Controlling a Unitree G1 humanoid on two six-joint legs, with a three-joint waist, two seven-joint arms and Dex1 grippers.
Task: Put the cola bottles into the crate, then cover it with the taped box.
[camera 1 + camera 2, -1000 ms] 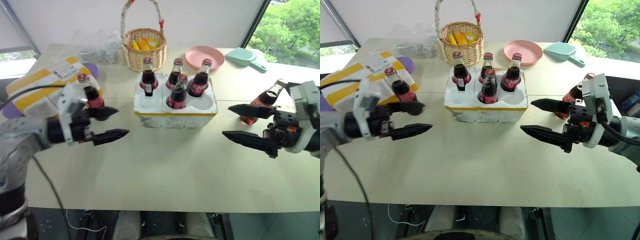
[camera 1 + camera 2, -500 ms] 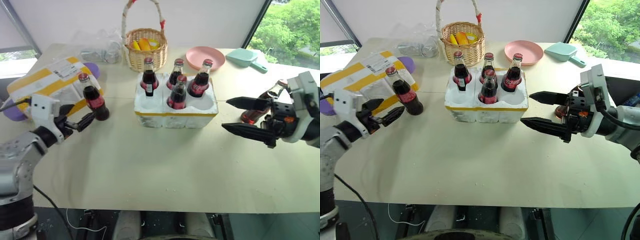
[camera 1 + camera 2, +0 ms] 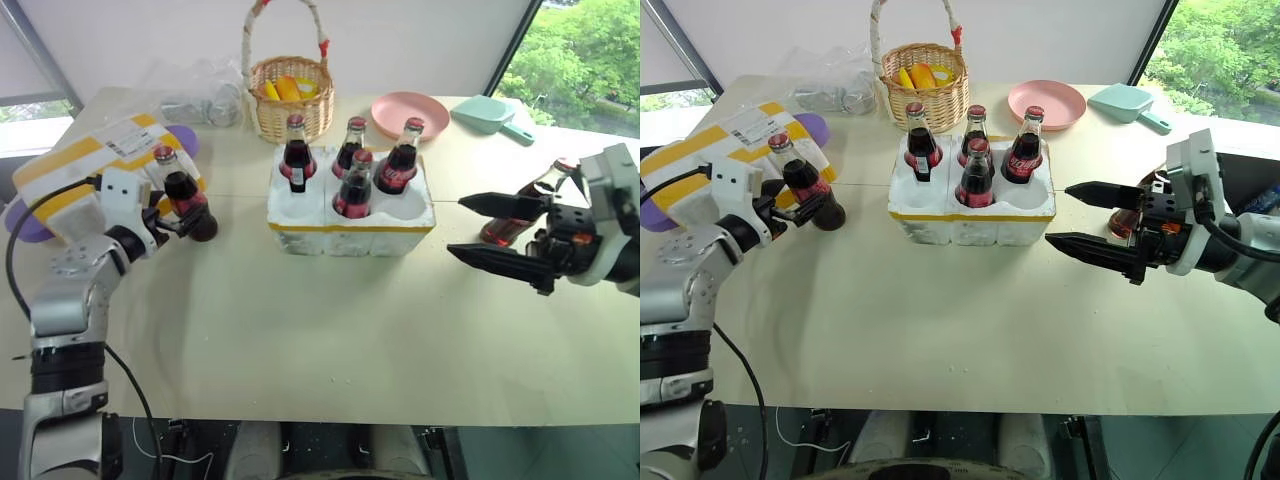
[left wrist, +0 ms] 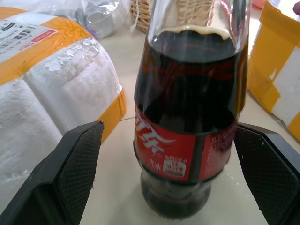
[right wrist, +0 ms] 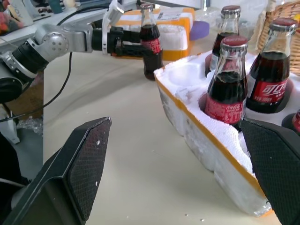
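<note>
Landmark: crate point(image 3: 350, 215), mid-counter, yellow band along its upper front edge.

1. Box point(image 3: 85, 165): far left of the crate, on the counter point(image 3: 300, 330), yellow bands and white label up. Not yet used as cover.
2. Left tool point(image 3: 185, 222): left of the crate. A second ago it hung short of the loose bottle, nearer the counter's front edge; it has since reached forward and now straddles that bottle. Fingers point(image 4: 77, 154) wide, one on each side of the label, gaps showing on both sides; nothing gripped.
3. Loose bottle point(image 3: 183, 195): left of the crate, just beside the box, upright on the counter, unmoved.
4. Crate contents: four bottles point(image 3: 355, 185) standing in wells, three in the rear row, one front centre. Two front wells empty, either side of it.
5. Sixth bottle point(image 3: 520, 210): right of the crate, tilted, partly hidden behind the right tool.
6. Right tool point(image 3: 495, 232): right of the crate, fingers spread wide, empty, about where it was.

Reading: left tool is placed for a grasp; closing on the loose bottle looks like the next step. Two bottles and the cover remain.
</note>
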